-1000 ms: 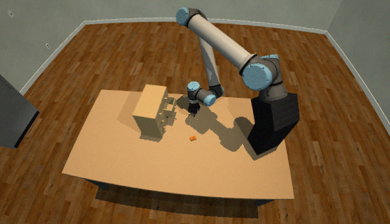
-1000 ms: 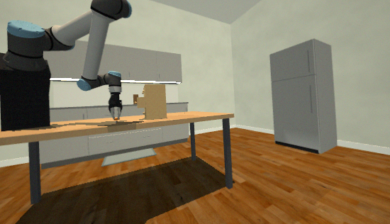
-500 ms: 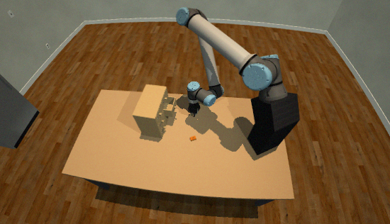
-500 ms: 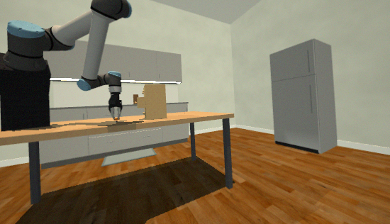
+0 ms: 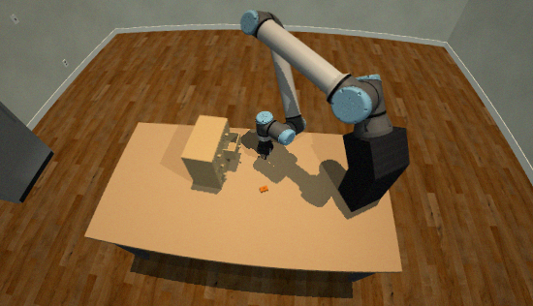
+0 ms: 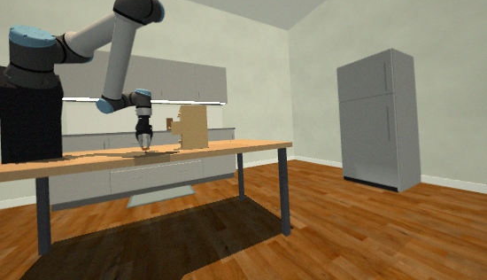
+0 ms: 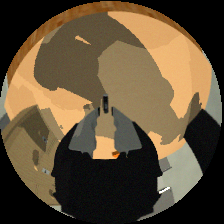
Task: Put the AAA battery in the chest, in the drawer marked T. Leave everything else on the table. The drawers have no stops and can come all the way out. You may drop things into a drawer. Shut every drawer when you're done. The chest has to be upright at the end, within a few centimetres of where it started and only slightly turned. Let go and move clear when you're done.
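Observation:
The wooden chest [image 5: 204, 137] [image 6: 196, 127] [image 7: 22, 167] stands upright on the table, its knobbed front facing the gripper. One drawer [image 5: 233, 146] [image 6: 176, 128] sticks out of its front; the letters are not legible. My gripper [image 5: 264, 157] [image 6: 144, 148] [image 7: 105, 107] points down close to the table top, beside the chest's front. Its fingers are narrowed but apart. A small dark cylinder, apparently the AAA battery [image 7: 105, 104], shows in the gap between the fingertips, with space visible on both sides of it. In the top and exterior views it cannot be made out.
A small orange object [image 5: 264, 189] [image 7: 116, 155] lies on the table [image 5: 170, 225] [image 6: 248, 144], away from the chest's front. The arm's black pedestal [image 5: 373, 167] [image 6: 31, 121] stands at the table's other end. The arm's shadow covers the area around the gripper.

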Tool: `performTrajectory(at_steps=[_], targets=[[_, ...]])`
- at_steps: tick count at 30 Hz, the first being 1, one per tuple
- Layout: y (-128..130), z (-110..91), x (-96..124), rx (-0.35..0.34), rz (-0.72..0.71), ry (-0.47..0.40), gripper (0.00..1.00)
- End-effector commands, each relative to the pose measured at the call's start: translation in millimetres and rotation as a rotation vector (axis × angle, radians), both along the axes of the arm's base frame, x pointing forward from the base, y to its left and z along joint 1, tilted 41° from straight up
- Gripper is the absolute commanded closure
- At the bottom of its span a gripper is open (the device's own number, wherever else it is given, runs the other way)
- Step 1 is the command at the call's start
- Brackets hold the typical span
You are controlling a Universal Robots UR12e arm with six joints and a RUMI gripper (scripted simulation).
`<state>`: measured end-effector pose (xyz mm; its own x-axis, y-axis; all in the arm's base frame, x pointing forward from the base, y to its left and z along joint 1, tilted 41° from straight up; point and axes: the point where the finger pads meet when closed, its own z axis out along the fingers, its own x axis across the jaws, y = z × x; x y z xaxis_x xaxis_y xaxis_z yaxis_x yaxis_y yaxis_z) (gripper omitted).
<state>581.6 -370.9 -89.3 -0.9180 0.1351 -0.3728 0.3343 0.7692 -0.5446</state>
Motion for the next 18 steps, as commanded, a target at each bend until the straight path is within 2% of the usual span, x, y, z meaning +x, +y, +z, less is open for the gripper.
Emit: performTrajectory(at_steps=[1,18], targets=[[-4.8,-1.6,1.7,-0.001,-0.002,-0.002,0.86],[-13.1,-11.5,4.6,-0.001,-0.001,-0.002,0.86]])
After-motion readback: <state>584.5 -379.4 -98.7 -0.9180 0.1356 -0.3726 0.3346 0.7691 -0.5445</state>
